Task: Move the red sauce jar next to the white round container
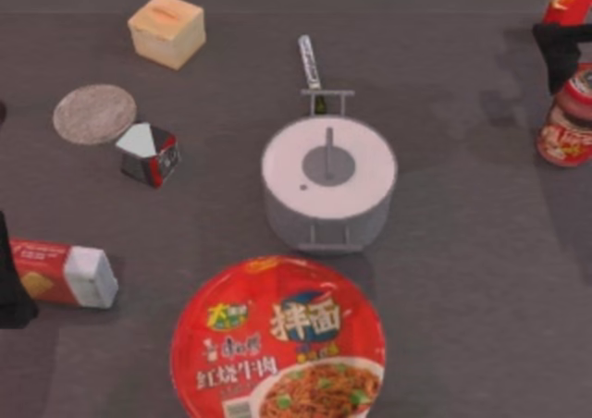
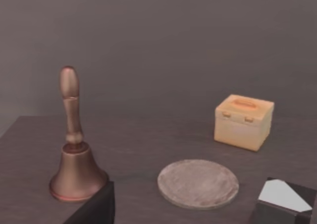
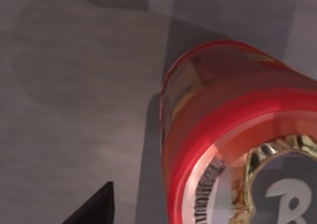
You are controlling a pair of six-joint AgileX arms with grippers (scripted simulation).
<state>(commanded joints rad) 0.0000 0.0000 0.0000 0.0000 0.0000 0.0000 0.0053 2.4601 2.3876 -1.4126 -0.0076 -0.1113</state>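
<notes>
While the left gripper (image 1: 11, 298) is parked at the left edge (finger state cannot be told), the right gripper (image 1: 566, 53) is seen above the red sauce jar (image 1: 568, 117) at far right, grip undeterminable, well apart from the white round container (image 1: 328, 191).

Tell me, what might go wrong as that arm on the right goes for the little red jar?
The right end effector hangs just above the red sauce jar, which stands at the table's right edge; a nudge could tip it off. The fries box stands close behind and could be bumped. On the way to the white round container, its upright peg and frame brackets could catch the jar.
</notes>
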